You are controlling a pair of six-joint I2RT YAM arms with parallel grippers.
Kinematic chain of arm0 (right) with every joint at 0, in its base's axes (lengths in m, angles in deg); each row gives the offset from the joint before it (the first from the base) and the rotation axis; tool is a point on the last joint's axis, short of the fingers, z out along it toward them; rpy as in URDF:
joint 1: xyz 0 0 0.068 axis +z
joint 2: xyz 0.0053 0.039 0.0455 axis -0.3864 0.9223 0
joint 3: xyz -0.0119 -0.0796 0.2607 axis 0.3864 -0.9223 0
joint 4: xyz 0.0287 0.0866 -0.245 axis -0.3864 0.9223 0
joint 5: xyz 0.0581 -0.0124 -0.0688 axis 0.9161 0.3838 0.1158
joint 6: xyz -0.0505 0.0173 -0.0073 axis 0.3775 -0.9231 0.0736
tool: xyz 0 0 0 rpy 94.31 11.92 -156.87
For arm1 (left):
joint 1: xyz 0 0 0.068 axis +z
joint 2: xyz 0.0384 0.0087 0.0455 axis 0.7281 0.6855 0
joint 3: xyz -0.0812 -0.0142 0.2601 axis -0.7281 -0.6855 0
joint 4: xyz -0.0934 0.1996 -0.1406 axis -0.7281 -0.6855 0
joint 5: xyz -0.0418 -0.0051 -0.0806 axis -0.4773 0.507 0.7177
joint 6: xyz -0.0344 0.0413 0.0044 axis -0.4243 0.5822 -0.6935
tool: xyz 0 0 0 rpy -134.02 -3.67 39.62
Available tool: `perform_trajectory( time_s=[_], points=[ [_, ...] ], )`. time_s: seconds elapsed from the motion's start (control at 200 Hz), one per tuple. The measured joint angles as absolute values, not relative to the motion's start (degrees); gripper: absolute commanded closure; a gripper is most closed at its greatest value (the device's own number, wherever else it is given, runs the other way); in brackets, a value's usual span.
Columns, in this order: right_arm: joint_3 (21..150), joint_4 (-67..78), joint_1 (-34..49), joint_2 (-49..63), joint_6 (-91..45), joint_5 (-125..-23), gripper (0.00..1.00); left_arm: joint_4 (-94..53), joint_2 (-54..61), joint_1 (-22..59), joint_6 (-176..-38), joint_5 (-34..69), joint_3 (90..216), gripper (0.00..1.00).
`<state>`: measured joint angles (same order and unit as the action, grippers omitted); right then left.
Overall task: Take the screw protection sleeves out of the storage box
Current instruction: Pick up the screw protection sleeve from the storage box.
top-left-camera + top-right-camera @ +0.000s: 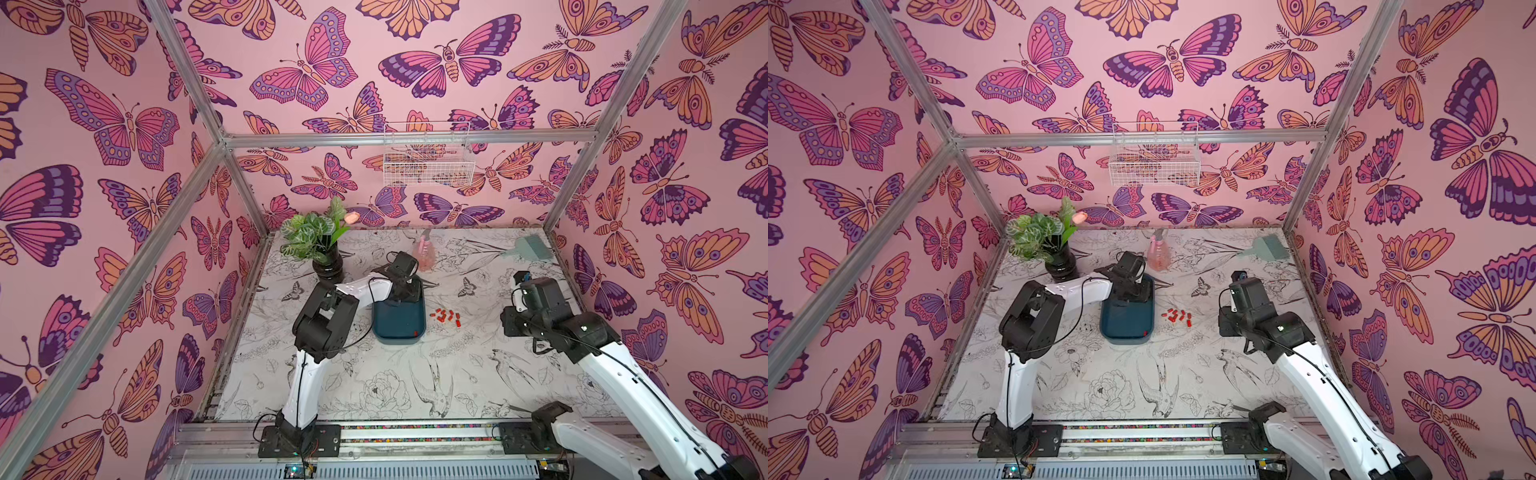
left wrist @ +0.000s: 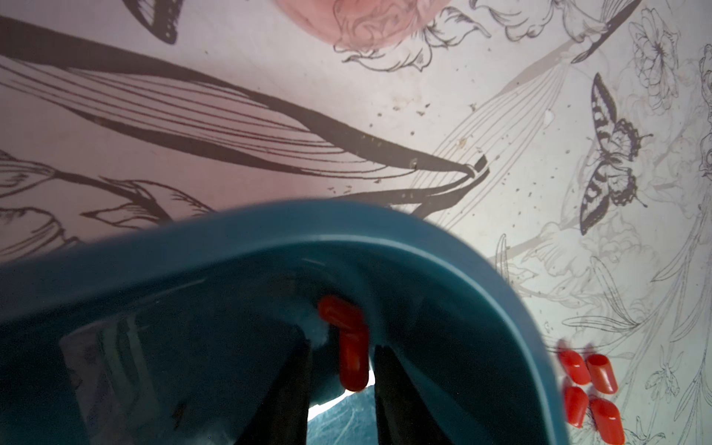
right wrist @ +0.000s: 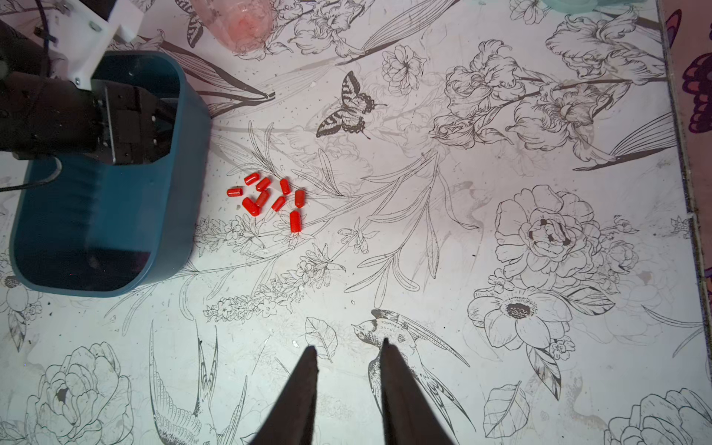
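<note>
Red sleeves (image 3: 263, 197): cluster on worktop (image 3: 424, 250) just right of blue box (image 3: 127, 231), open worktop beyond. From left wrist only: two more inside box's far end, one between jaws of part-open left tool (image 2: 342, 343), ungripped. Right tool (image 3: 348, 348) part-open, empty.

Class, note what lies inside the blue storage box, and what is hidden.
Inside the storage box: the open left gripper, two red sleeves at its tips, another sleeve in a near corner. The gripper hides the floor beneath.

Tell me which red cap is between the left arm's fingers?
The screw protection sleeve in the storage box, loose between the left end effector's open jaws. Another touches it; most lie outside on the table.
</note>
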<state>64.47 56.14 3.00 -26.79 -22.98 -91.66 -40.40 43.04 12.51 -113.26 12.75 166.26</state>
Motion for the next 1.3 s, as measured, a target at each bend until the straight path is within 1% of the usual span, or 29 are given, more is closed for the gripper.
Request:
perform_trajectory(
  time_s=[0.165, 0.481, 0.641, 0.681, 0.716, 1.057, 1.302],
  points=[
    [64.43, 56.10, 2.96, -26.70, -22.96, -91.66, 0.68, -40.37, 43.41, 12.47, -113.28, 12.83, 166.72, 0.69],
    [64.43, 55.99, 2.89, -26.09, -22.96, -91.29, 0.68, -40.40, 43.50, 12.21, -113.31, 12.81, 166.85, 0.75],
    [64.43, 55.99, 2.87, -26.09, -22.96, -91.23, 0.68, -40.42, 43.50, 12.18, -113.35, 12.83, 166.85, 0.82],
    [64.43, 55.99, 2.87, -26.09, -22.96, -91.23, 0.68, -40.44, 43.50, 12.18, -113.28, 12.83, 166.85, 0.87],
    [64.43, 55.97, 2.85, -26.09, -22.96, -91.23, 0.67, -40.42, 43.50, 12.18, -113.24, 12.83, 166.85, 0.88],
    [64.43, 55.99, 2.85, -26.09, -22.96, -91.18, 0.67, -41.29, 42.99, 12.18, -113.26, 12.77, 166.83, 0.88],
    [64.43, 55.99, 2.85, -26.09, -22.94, -91.03, 0.68, -44.42, 38.30, 12.18, -112.85, 12.16, 166.59, 0.88]
  ],
)
